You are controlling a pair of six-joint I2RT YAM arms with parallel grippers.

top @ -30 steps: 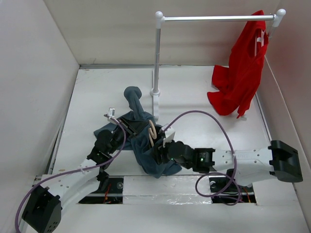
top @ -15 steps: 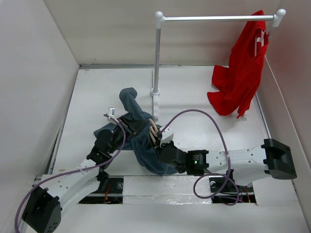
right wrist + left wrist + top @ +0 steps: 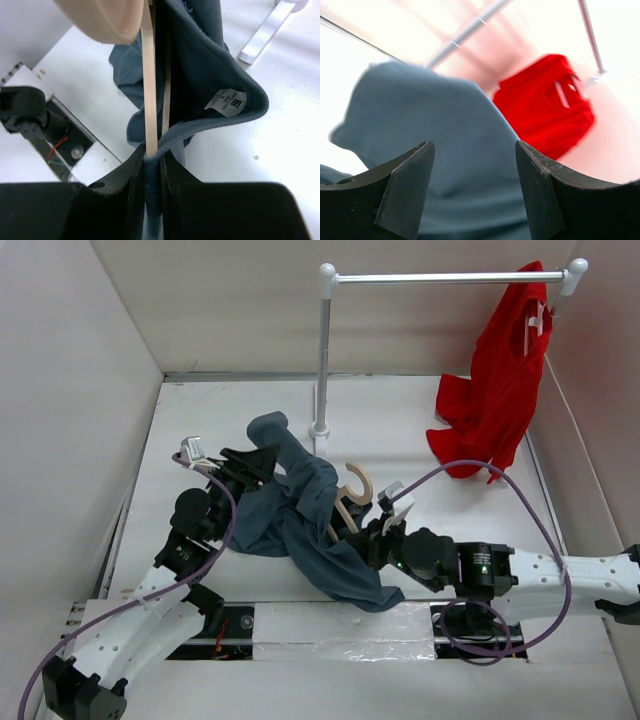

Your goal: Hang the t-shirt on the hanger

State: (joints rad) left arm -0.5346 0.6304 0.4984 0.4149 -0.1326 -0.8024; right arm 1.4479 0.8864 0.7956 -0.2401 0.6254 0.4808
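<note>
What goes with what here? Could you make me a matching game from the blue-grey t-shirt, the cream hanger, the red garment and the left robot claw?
Things:
1. slate blue-grey fabric t-shirt
2. pale cream curved hanger
3. bright red garment
4. left gripper

Place or state:
A. draped from the silver metal rail
B. jaws apart
C. hanging in folds from the right gripper
D. hook poking out of cloth

Pairs: 1-C, 2-D, 3-A, 4-B.

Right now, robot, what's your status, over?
Left gripper open, t-shirt just ahead. Right gripper shut on hanger and t-shirt collar. Red garment hangs clear, far off on rail.
</note>
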